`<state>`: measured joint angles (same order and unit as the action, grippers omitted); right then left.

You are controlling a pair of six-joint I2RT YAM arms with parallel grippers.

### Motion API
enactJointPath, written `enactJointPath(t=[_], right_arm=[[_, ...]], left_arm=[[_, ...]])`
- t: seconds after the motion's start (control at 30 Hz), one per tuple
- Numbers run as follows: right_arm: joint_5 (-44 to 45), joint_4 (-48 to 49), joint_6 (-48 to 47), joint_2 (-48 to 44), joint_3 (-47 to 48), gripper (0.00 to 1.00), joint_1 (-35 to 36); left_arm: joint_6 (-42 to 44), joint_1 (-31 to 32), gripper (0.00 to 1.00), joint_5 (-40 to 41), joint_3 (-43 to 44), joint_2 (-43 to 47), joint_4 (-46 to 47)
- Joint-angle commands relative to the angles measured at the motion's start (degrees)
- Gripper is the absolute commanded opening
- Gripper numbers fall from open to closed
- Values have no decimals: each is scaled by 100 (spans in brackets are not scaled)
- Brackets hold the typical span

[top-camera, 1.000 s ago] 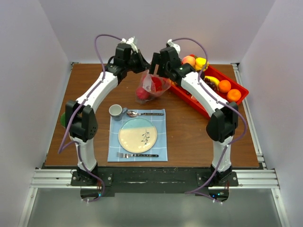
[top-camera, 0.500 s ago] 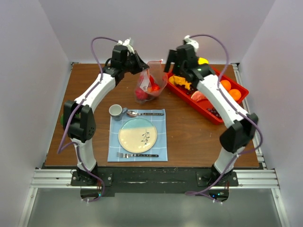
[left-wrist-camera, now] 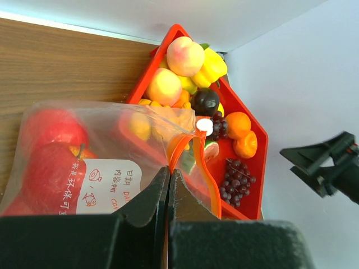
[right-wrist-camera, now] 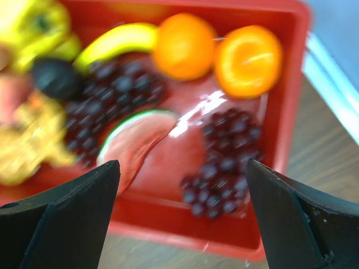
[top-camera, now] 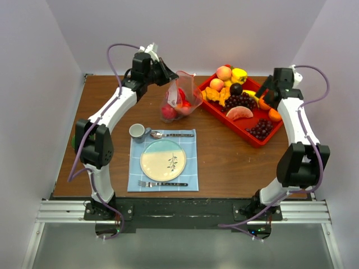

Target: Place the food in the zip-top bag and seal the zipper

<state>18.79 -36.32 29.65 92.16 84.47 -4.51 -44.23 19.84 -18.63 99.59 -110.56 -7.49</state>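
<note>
Red Chinese print marks the zip-top bag (left-wrist-camera: 106, 178).

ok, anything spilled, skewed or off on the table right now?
Nothing spilled or damaged. Only the red tray sits diagonal on the table, its fruit all inside. The zip-top bag, apples inside, is pinched at its mouth by the left gripper.

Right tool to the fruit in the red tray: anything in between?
Nothing visible. The right tool hangs open above the red tray, grapes and watermelon slice exposed below it. The left tool pinches the zip-top bag off to the side.
</note>
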Motion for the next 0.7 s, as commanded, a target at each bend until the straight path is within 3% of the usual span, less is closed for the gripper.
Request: enactJointPath(t=[0.0,0.23,0.47,0.67], right_arm=[[-86,458,155,704,270,99,-383],[433,1222,445,1901,782,99,-428],[626,1276,393,2315,1238,98,-419],[617,1469,296,2061,1133,98,-419]], left_arm=[[-77,-59,0,-167,95,149,406],[2,-59,0,-185,166,105,336],[98,-59,0,-149,263,26,195],[90,-59,0,-158,297,-35,212]])
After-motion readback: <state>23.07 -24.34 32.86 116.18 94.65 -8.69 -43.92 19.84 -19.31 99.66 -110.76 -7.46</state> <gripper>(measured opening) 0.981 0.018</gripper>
